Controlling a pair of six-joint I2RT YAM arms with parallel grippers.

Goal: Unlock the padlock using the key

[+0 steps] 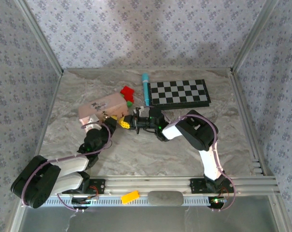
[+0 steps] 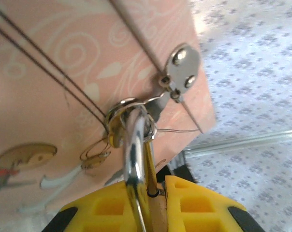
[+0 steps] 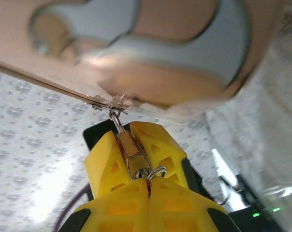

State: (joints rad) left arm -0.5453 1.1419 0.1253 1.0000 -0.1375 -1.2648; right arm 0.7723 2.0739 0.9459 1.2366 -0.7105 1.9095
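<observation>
Brass showed between the yellow pads of the left gripper [image 2: 158, 210], which was clamped on the padlock [image 3: 131, 153] just off the edge of the pink box [image 2: 64, 72]. The silvery shackle [image 2: 134, 145] was seen threaded through a metal loop [image 2: 118, 116] on the face of the pink box. At the padlock's end away from the pink box, the right gripper [image 3: 148, 188] was closed tight on what was judged to be the key, with only its wire ring [image 3: 157, 172] visible at the fingertips. The step in hand was judged to be the turn. It would be done best if the padlock were held rigid by the left arm, the right wrist were rolled about the key's own axis with no sideways push, and the shackle were spared any binding against the loop as it was freed.
</observation>
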